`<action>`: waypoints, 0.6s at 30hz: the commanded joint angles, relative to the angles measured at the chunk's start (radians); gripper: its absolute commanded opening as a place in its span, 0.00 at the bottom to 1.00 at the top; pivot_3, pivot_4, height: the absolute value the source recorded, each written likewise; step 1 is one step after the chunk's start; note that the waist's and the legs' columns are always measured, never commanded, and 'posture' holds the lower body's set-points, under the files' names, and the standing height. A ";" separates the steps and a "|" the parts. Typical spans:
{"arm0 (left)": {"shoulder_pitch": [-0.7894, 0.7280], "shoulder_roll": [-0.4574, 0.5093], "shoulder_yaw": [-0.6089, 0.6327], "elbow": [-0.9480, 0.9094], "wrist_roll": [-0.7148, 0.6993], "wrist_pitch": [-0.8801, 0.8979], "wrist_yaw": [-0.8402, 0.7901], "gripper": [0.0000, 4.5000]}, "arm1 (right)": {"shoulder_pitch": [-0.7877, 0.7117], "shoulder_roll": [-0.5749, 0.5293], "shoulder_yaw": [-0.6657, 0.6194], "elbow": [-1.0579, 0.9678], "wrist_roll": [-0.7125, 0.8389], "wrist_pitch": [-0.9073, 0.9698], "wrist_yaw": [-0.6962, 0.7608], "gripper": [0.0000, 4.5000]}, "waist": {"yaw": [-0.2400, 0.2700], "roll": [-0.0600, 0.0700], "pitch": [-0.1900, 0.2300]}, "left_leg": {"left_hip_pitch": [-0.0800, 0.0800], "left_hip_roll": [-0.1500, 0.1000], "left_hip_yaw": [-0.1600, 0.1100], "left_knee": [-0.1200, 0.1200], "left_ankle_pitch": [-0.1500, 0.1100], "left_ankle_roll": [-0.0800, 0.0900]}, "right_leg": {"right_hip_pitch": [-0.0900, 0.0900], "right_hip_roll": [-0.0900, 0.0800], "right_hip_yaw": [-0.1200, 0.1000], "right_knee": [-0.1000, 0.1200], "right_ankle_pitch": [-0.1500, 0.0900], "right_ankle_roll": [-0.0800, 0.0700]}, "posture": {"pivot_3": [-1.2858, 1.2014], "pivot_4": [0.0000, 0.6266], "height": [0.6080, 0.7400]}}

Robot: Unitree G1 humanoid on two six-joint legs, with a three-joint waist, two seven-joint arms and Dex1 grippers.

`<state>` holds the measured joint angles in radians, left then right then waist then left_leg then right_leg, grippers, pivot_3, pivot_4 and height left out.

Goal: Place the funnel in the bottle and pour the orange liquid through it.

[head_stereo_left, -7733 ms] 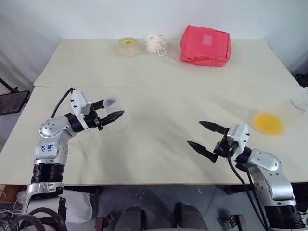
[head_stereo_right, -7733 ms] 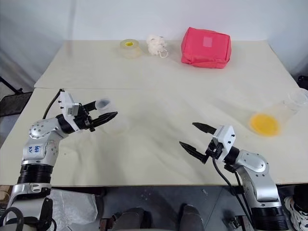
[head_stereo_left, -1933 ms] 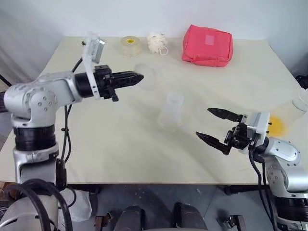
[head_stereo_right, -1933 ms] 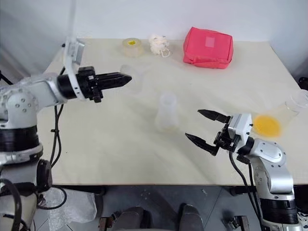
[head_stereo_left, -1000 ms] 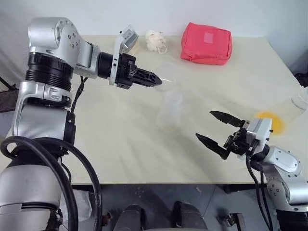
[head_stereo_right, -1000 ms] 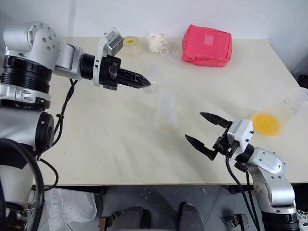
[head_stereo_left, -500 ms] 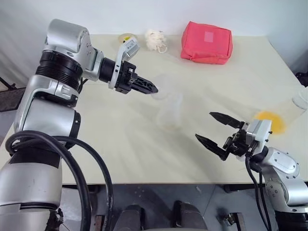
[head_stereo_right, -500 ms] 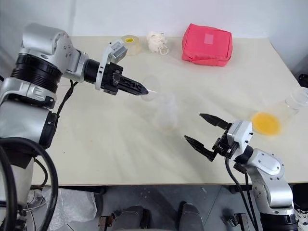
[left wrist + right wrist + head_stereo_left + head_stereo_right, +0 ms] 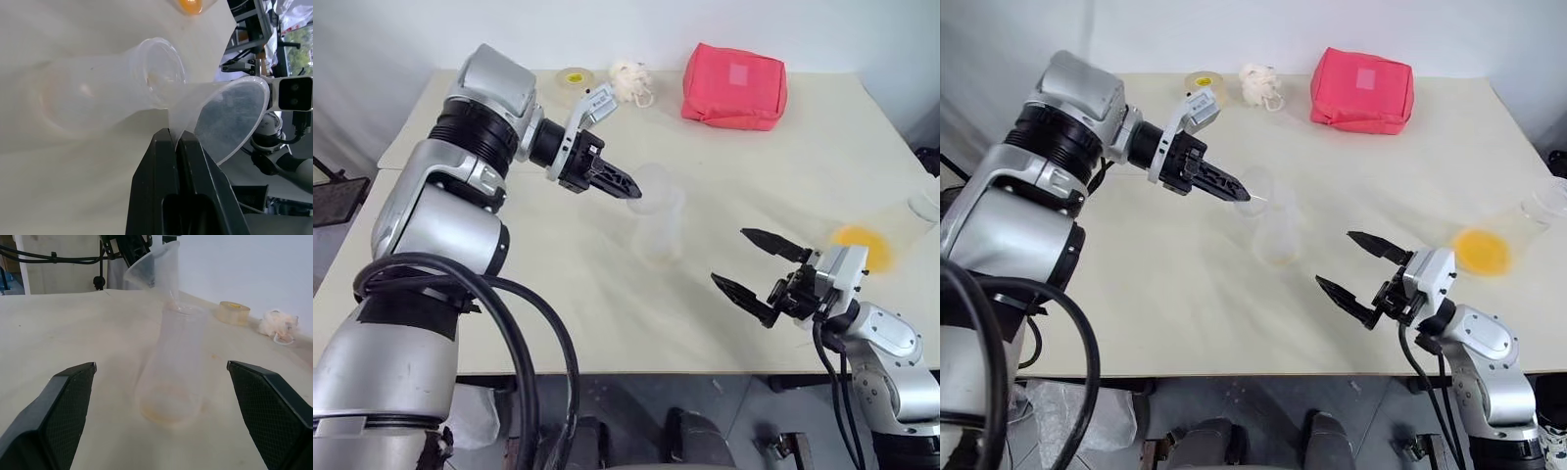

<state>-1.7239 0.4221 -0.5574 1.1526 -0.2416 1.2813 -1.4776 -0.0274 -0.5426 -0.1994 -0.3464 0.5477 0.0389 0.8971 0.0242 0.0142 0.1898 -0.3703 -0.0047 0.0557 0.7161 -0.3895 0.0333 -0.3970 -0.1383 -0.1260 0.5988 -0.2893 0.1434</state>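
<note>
Nearest to us, our right gripper (image 9: 756,268) is hovering just above the table (image 9: 558,313) with its jaws spread wide and nothing between them, pointing toward the middle of the table.

Just beyond it, the bottle (image 9: 660,227) is standing upright and empty near the table's centre. Our left gripper (image 9: 176,139) is reaching in from the left with its fingers pinched tight on the rim of the clear funnel (image 9: 222,120). We are holding the funnel tilted, its spout right at the lip of the bottle's neck; from the left wrist view the spout looks to be touching the mouth but not yet seated inside.

Off to the right, near the table edge, the orange liquid (image 9: 865,247) is sitting as a shallow pool in a clear flask standing upright. At the far end are lying a tape roll (image 9: 572,76), a white tuft (image 9: 628,79) and a red pouch (image 9: 732,86).

We judge that we are in the first step, fitting the funnel. Next we need to level the funnel and lower its spout straight into the neck, then let go gently so the light bottle is not knocked over, before the right arm goes for the liquid.
</note>
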 commanded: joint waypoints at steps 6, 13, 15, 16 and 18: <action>-0.073 -0.043 0.040 0.075 0.105 -0.080 -0.067 0.00 | 0.020 0.009 -0.006 -0.050 -0.012 -0.036 -0.024 1.00 | -0.001 0.000 0.000 | 0.000 0.000 0.000 0.000 0.000 0.000 | 0.000 0.000 0.000 0.000 0.000 0.000 | 0.52 0.24 1.00; -0.091 -0.071 0.098 0.116 0.156 -0.113 -0.054 0.41 | 0.033 0.013 -0.007 -0.055 -0.016 -0.046 -0.031 1.00 | -0.001 0.000 0.000 | 0.000 0.000 0.000 0.000 0.000 0.000 | 0.000 0.000 0.000 0.001 0.000 0.000 | 0.52 0.24 1.00; -0.094 -0.076 0.118 0.122 0.165 -0.126 -0.049 0.55 | 0.036 0.012 -0.008 -0.056 -0.016 -0.047 -0.033 1.00 | -0.001 0.000 0.000 | 0.000 0.000 0.000 0.000 0.000 0.000 | 0.000 0.000 0.000 0.001 0.000 0.000 | 0.52 0.24 1.00; -0.095 -0.077 0.125 0.123 0.170 -0.130 -0.050 0.61 | 0.037 0.011 -0.008 -0.056 -0.016 -0.048 -0.033 1.00 | -0.001 0.000 0.000 | 0.000 0.000 0.000 0.000 0.000 0.000 | 0.000 0.000 0.000 0.001 0.000 0.000 | 0.52 0.24 1.00; -0.098 -0.081 0.147 0.126 0.178 -0.133 -0.042 0.74 | 0.039 0.010 -0.011 -0.055 -0.016 -0.050 -0.034 1.00 | -0.001 0.000 0.000 | 0.000 0.000 0.000 0.001 0.000 0.000 | 0.000 0.000 0.000 0.001 0.000 0.000 | 0.52 0.24 1.00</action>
<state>-1.7723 0.3451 -0.4344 1.2756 -0.0724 1.1551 -1.4998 0.0077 -0.5356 -0.1995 -0.3543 0.5276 0.0147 0.8668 0.0234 0.0139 0.1900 -0.3702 -0.0044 0.0557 0.7167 -0.3895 0.0334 -0.3974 -0.1385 -0.1261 0.6005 -0.2893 0.1435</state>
